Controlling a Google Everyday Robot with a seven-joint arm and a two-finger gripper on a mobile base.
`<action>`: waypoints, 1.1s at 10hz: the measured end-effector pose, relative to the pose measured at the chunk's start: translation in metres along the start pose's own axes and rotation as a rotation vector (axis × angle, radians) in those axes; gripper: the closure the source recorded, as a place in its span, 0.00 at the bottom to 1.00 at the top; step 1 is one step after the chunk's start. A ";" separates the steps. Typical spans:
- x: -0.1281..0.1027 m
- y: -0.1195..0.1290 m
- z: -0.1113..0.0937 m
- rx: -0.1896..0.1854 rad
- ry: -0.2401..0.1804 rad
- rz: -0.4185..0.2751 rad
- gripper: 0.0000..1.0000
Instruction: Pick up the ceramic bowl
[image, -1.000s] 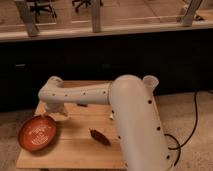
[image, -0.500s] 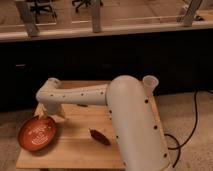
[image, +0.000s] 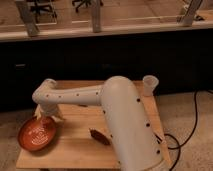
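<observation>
End effector (image: 46, 116) hangs at far rim of ceramic bowl (image: 36, 135); its gripper is still mostly open.

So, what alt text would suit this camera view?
A white robot arm reaches across a wooden table, its gripper at the far rim of a glossy orange-red ceramic bowl. A pale cup and a small dark object also sit there.

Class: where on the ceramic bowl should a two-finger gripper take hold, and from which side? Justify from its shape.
Probably the rim of the ceramic bowl, from above at its far-right edge, where the gripper hangs. The bowl is wide, shallow and upright at the front-left corner of the table, so only the thin rim suits a pinch.
</observation>
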 end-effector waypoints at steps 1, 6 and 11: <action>0.000 0.000 0.002 -0.002 -0.005 -0.004 0.45; -0.001 -0.001 0.002 0.017 -0.010 -0.011 0.96; 0.000 0.000 -0.008 0.073 0.002 -0.008 1.00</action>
